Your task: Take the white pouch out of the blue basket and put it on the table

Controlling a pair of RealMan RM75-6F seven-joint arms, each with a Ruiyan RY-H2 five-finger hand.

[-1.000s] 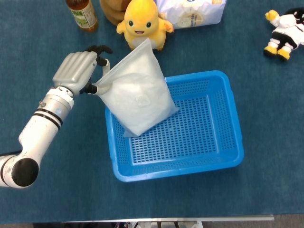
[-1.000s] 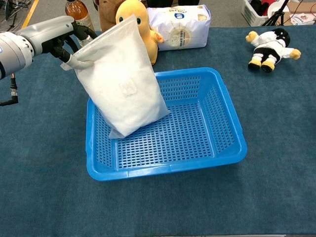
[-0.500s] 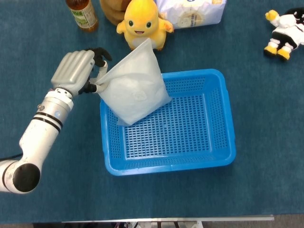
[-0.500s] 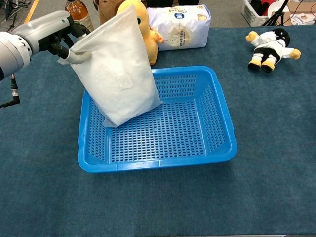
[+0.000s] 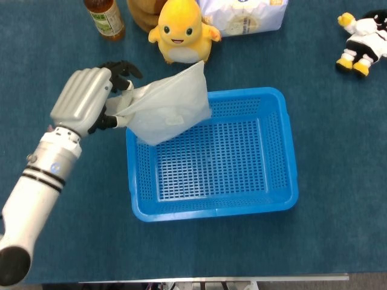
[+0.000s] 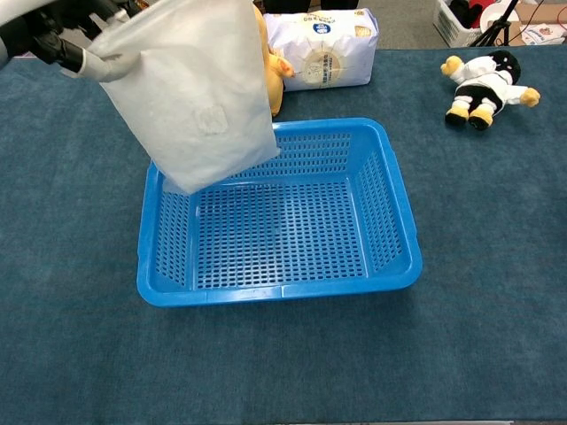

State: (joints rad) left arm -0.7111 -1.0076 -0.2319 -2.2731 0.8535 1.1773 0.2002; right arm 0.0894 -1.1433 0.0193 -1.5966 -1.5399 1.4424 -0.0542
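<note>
Left hand [image 5: 84,99] was clamped on the top corner of the white pouch [image 5: 169,109], fingers curled round the gathered edge. Pouch hung clear above the back-left part of the blue basket [image 5: 278,181]; in the chest view its lowest corner sat above the basket's left wall, touching nothing that I could see. Right hand was in neither view.

Step in hand, as I read it: the lift-out, near its end. Pouch looked clear of the rim, but it was over the basket, not over open table [image 5: 72,241].

Next move would call for carrying it sideways to the left past the basket wall, then lowering onto bare cloth there, then releasing. The yellow plush [image 5: 179,27] and bottle [image 5: 104,17] stood close behind, so I'd keep the swing off them.

Hard to make out: chest view cut off most of the hand at the top-left corner, with only dark fingertips showing. The pouch hid the back-left basket corner in both views. What was inside the pouch, and its weight, couldn't be told.
</note>
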